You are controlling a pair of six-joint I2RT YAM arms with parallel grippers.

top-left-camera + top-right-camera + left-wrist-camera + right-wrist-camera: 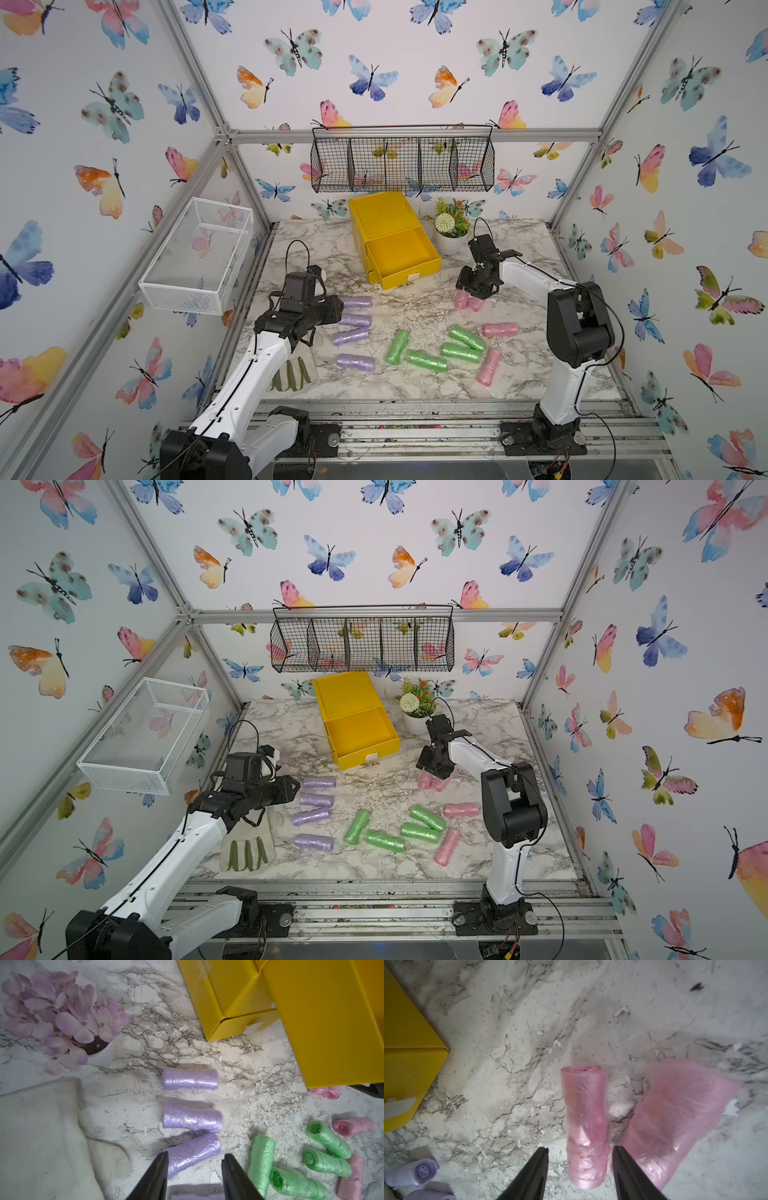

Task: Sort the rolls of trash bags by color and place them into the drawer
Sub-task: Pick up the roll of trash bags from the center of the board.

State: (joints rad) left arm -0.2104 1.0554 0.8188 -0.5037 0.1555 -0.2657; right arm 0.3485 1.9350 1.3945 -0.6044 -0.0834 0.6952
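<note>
Where both top views show the counter (415, 386), bare marble fronts the yellow drawer (397, 249), pulled out at twelve o'clock; purple rolls (355, 320) at nine, green rolls (461, 353) at six, pink rolls (498, 329) at three. Left wrist: the left gripper (195, 1156) hangs half-spread over a purple roll (199, 1147), holding nothing. Right wrist: the right gripper (580, 1149), jaws apart, straddles a pink roll (585, 1122).
</note>
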